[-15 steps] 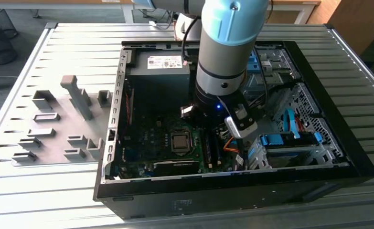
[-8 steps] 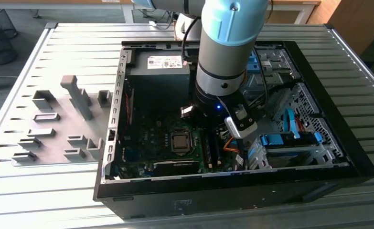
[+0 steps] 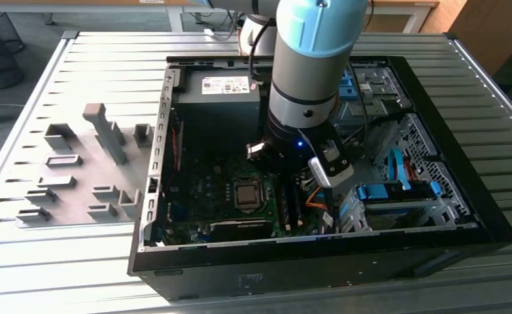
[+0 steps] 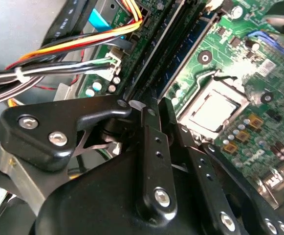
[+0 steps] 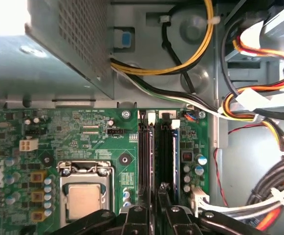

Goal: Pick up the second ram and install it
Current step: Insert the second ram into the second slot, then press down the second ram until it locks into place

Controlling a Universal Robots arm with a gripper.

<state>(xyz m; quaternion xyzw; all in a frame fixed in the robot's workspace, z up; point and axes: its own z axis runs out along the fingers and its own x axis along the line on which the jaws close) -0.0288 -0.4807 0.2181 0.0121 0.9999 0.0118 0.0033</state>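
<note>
My gripper (image 5: 155,198) is down inside the open computer case, right over the memory slots of the green motherboard (image 5: 83,137). Its black fingers (image 4: 149,115) stand close together on a thin stick seen edge-on, the second ram (image 5: 154,156), which stands upright in a slot. Another blue-green stick (image 5: 177,161) sits in a neighbouring slot. The silver processor socket (image 5: 85,193) lies beside the slots. In the exterior view the arm's wrist (image 3: 301,140) covers the slot area.
Bundles of coloured cables (image 5: 259,103) run close beside the slots. The power supply box (image 3: 219,98) sits in the case's far left corner, and blue drive brackets (image 3: 395,193) are at the exterior view's right. A grey fixture plate (image 3: 81,176) lies outside the case.
</note>
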